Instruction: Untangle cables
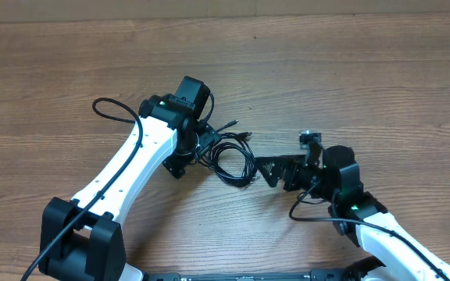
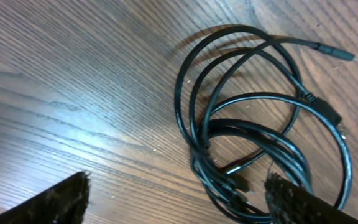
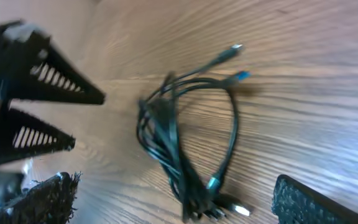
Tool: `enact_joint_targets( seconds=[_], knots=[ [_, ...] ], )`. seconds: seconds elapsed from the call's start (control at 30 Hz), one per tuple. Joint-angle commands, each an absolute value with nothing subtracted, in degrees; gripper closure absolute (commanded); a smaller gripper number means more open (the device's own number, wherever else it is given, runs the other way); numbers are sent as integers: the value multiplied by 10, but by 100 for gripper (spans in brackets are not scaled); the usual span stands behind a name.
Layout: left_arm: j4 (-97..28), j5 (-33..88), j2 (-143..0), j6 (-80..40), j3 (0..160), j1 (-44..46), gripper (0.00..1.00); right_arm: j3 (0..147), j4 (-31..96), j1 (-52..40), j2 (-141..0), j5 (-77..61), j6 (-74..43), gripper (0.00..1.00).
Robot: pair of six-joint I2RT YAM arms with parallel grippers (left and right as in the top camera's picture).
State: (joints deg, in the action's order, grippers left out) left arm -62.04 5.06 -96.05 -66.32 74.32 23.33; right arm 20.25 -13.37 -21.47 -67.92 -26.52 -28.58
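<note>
Left gripper (image 2: 178, 185) and right gripper (image 3: 174, 184) both released, jaws wide, flanking cables (image 2: 241, 126). Pinch one plug end (image 2: 335, 53) only; draw outward slowly.

One tangled cable bundle (image 1: 233, 156), two grippers (image 1: 204, 146) (image 1: 262, 171)

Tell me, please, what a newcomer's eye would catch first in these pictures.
A tangled coil of thin black cables lies mid-table on the wooden table. The left gripper hangs over one side of it, and the right gripper faces it from the other, both with jaws open.
</note>
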Motion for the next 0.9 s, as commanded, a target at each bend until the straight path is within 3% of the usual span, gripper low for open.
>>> enact_joint_targets(
  seconds=[0.0, 0.23, 0.33, 0.47, 0.67, 0.87],
  knots=[
    [-631, 39, -952, -647, 752, 214, 6, 208, -150, -244, -715, -224, -220, 0],
    [-688, 60, -951, -638, 752, 161, 2, 264, -168, -249, -812, -212, -181, 6],
    [-694, 60, -951, -636, 752, 159, 1, 298, -163, -263, -857, -258, -177, 19],
    [-692, 60, -951, -636, 752, 159, 1, 313, -148, -281, -871, -269, -177, 43],
    [-690, 61, -951, -636, 752, 159, 0, 313, -143, -281, -871, -266, -177, 49],
    [-689, 76, -951, -633, 752, 160, 1, 317, -133, -276, -868, -275, -182, 96]
  ],
)
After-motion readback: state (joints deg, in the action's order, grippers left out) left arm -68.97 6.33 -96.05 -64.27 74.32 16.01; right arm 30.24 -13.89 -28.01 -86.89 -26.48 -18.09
